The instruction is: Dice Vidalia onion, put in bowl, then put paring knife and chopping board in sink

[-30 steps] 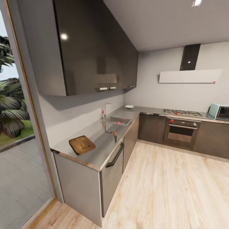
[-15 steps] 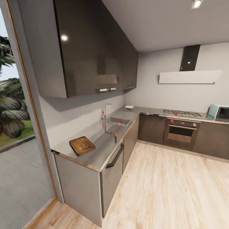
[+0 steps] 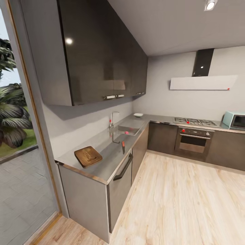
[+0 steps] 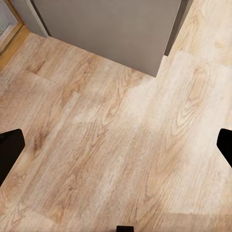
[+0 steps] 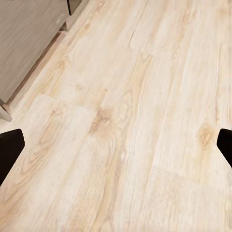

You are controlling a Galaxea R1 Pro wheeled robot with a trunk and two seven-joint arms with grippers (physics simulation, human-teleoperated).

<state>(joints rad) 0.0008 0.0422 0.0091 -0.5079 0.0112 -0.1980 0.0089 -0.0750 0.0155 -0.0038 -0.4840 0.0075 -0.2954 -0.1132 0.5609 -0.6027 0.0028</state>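
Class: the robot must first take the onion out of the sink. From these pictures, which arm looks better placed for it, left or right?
Probably left: the sink and countertop lie on the head view's left. Both grippers, left and right, hang open over floor, far off.

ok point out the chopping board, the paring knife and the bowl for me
chopping board (image 3: pixel 87 156), head view, middle of its wooden top
paring knife (image 3: pixel 123 147), head view, its dark handle on the countertop
bowl (image 3: pixel 138 115), head view, its white rim

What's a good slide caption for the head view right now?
Approaching the L-shaped kitchen: chopping board and paring knife on the steel countertop, sink beyond, bowl in the corner.
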